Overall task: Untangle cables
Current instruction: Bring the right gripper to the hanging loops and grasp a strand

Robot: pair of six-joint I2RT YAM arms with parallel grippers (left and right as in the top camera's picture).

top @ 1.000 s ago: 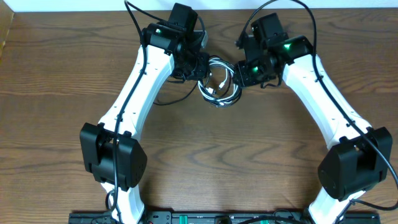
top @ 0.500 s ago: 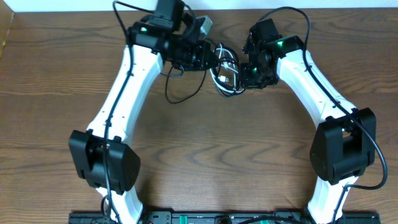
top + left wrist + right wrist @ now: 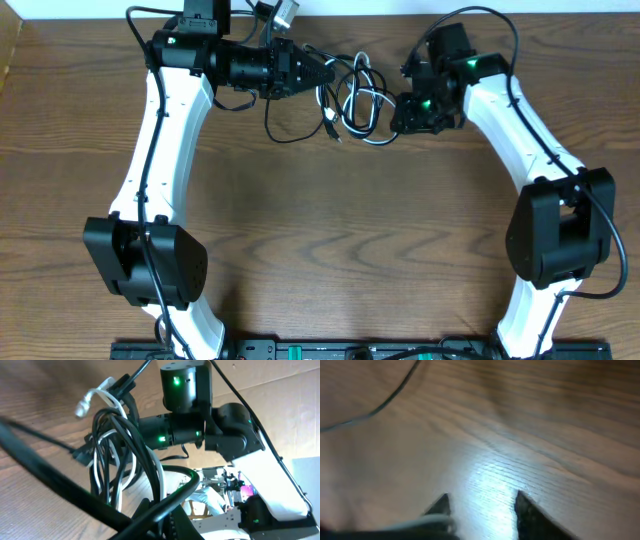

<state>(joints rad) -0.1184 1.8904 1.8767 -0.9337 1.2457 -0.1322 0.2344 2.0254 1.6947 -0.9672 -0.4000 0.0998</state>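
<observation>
The cables [image 3: 355,100] sit in one knotted bundle at the far side of the desk [image 3: 320,230], just right of centre and between my two tools. My left arm reaches across along the far edge, and my left tool [image 3: 322,73] points right, into the bundle's far left corner. It is pinching the cables there, and strands run straight out from its tip. One black strand [image 3: 287,131] leaves the bundle on the left, loops toward the near side and hangs above the wood.

From my left wrist the tangle takes up the left and middle of the view, with black cables [image 3: 135,445] looping over each other. A white cord [image 3: 107,435] is threaded through them, and its pale plug end [image 3: 86,404] sticks out at the top left. A thick black strand crosses the foreground, too close and blurred to follow. Beyond the tangle stands the dark wrist of my right arm [image 3: 182,390], its green lights on.

My right tool [image 3: 403,108] is at the right edge of the bundle, touching or just beside it; I cannot tell which from above. In its own view, my right tool [image 3: 480,505] is spread, with bare wood grain between the two dark fingers [image 3: 526,512]. A blurred pale streak lies by the left finger, and I cannot tell what it is. A thin dark cord [image 3: 385,402] curves over the desk at the far left.
</observation>
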